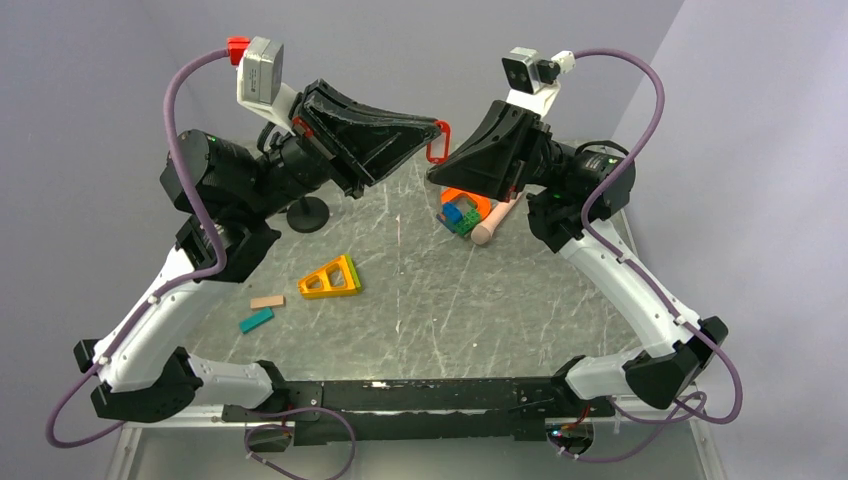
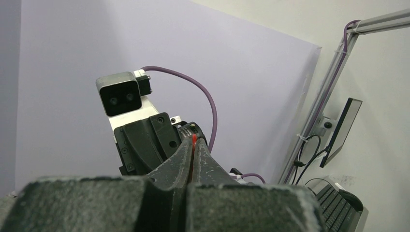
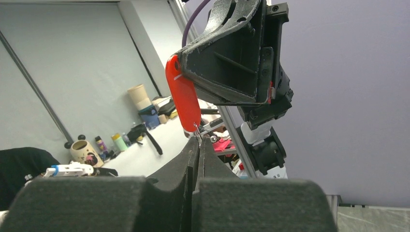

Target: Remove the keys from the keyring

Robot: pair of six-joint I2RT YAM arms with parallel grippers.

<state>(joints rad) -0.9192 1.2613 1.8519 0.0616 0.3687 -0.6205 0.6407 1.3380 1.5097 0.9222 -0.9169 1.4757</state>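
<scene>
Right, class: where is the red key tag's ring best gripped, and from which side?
Probably the small metal ring at the red tag's lower end, from below: the left end effector clamps the tag's top, leaving only that hanging end exposed.

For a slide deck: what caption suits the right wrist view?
Midair, the left gripper pinches the red tag while the right gripper clamps its metal ring.

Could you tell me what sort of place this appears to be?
Probably a robotics lab: a monitor and keyboard beside the rig, a cluttered workbench nearby, and plain panels screening the table.
</scene>
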